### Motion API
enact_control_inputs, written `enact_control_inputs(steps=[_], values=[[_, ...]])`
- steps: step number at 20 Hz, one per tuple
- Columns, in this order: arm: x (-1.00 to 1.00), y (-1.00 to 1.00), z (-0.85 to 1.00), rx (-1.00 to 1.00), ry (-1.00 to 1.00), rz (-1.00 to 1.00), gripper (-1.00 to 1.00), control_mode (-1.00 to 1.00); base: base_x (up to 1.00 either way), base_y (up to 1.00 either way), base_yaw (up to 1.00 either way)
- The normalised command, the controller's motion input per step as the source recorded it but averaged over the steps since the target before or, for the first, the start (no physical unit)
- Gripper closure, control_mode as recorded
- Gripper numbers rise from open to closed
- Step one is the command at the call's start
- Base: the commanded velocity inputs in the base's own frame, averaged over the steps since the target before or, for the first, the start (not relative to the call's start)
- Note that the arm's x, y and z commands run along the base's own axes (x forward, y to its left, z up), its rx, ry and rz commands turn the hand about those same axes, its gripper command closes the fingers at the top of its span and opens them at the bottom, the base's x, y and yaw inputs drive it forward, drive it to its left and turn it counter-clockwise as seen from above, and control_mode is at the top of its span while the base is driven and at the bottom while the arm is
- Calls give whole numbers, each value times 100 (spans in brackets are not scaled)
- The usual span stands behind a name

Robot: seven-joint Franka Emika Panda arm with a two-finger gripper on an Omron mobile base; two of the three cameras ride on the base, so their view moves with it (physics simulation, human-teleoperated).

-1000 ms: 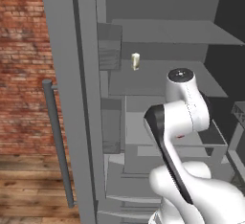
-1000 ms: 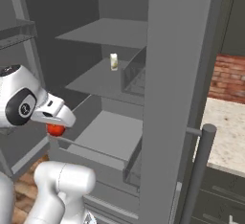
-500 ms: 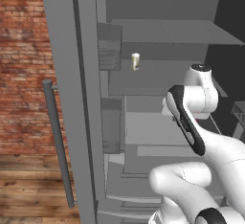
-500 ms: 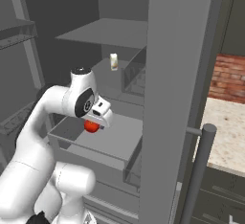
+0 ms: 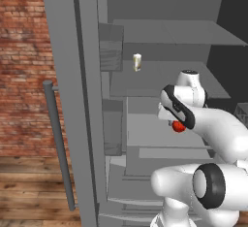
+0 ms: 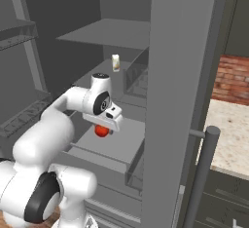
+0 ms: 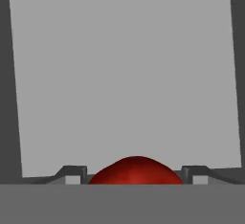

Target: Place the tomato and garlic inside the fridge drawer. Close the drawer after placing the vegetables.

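The gripper (image 6: 103, 126) is clamped on the tomato (image 6: 101, 131), hanging just above the fridge drawer (image 6: 114, 146) — the hand view has its pale floor right below. The tomato looks smooth, round and probably a bit squishy, so a gentle pinch across its widest part makes sense. It's basically a ball — no long axis, and which way the stem points can't be told.
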Motion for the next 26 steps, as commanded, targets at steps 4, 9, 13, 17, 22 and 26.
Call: enact_control_inputs(steps=[4,9,13,17,22,26], values=[[21,0,-61,0,3,0,100,-100,0,0,0],[2,0,-63,0,5,0,100,-100,0,0,0],[1,0,-46,0,9,0,100,-100,0,0,0],[4,0,-30,0,12,0,100,-100,0,0,0],[0,0,-32,0,9,0,100,-100,0,0,0],[0,2,-34,0,8,0,100,-100,0,0,0]])
